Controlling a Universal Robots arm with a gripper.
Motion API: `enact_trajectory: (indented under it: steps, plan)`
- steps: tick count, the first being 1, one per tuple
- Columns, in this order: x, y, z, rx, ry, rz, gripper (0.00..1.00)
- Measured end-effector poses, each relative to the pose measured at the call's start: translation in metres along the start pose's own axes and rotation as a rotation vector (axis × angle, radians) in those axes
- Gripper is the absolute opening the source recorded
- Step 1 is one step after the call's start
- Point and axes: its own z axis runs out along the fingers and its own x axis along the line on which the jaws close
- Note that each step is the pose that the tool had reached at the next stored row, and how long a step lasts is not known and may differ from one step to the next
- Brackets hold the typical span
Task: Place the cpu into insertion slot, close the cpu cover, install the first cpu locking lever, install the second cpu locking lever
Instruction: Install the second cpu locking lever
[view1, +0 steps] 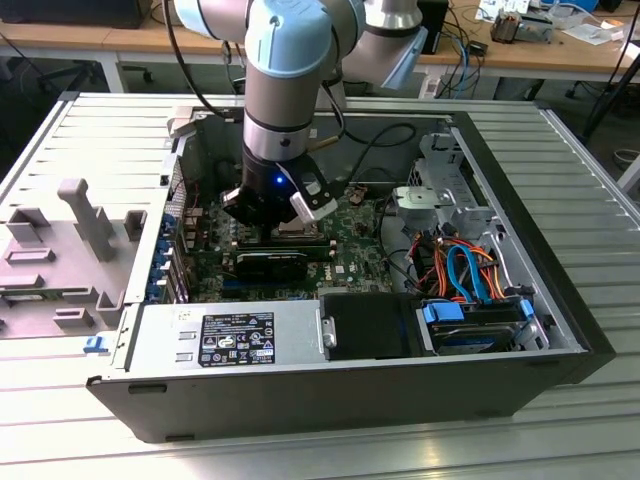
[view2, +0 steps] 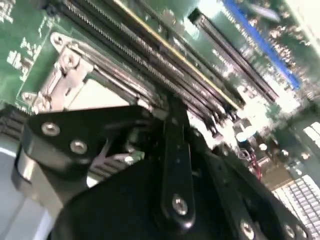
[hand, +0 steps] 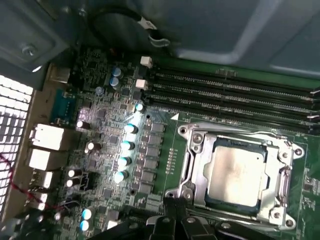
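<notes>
While your hand (hand: 172, 220) hovers beside the cpu cover (hand: 192, 165), closed and empty, treat that thin stiff frame gently; the seated cpu (hand: 235, 172) looks fragile.

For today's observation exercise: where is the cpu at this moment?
In the first wrist view the cpu sits in the insertion slot, framed by the cpu cover, beside the long black memory slots on the green circuit board.

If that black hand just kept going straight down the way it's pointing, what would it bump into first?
Most likely the cpu cover, the metal frame closed around the cpu on the green board. The hand hangs just above that spot, though its exact height is hard to judge.
</notes>
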Motion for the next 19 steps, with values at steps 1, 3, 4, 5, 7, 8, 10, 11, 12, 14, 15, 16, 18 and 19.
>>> enact_trajectory:
  steps: [1,3,4,5,7,8,10,11,12,14,15,16,18,19]
  plan:
    - [0.0004,0.0003,-0.0028,0.0036,0.0,0.001,0.11]
    - [0.0007,0.0004,-0.0055,0.0122,0.0013,0.001,0.11]
    - [0.0007,0.0004,-0.0055,0.0123,0.0014,0.002,0.11]
    - [0.0007,0.0003,-0.0042,0.0116,0.0013,0.001,0.11]
    - [0.0005,0.0001,-0.0011,0.0085,0.0007,0.001,0.11]
    - [0.0004,0.0,-0.0001,0.0076,0.0005,0.001,0.11]
    - [0.0001,-0.0003,0.0029,0.0027,-0.0003,0.0,0.11]
    - [-0.0001,-0.0003,0.0038,-0.0006,-0.001,0.0,0.11]
    - [-0.0001,-0.0004,0.0042,-0.0036,-0.0016,0.0,0.11]
    - [-0.0001,-0.0004,0.0047,-0.0089,-0.0026,-0.001,0.11]
    - [-0.0002,-0.0004,0.0048,-0.011,-0.003,-0.001,0.11]
    - [-0.0001,-0.0004,0.0049,-0.0138,-0.0036,-0.001,0.11]
    - [-0.0002,-0.0005,0.0057,-0.0184,-0.0043,-0.002,0.11]
    - [-0.0003,-0.0007,0.0078,-0.0249,-0.0051,-0.003,0.11]
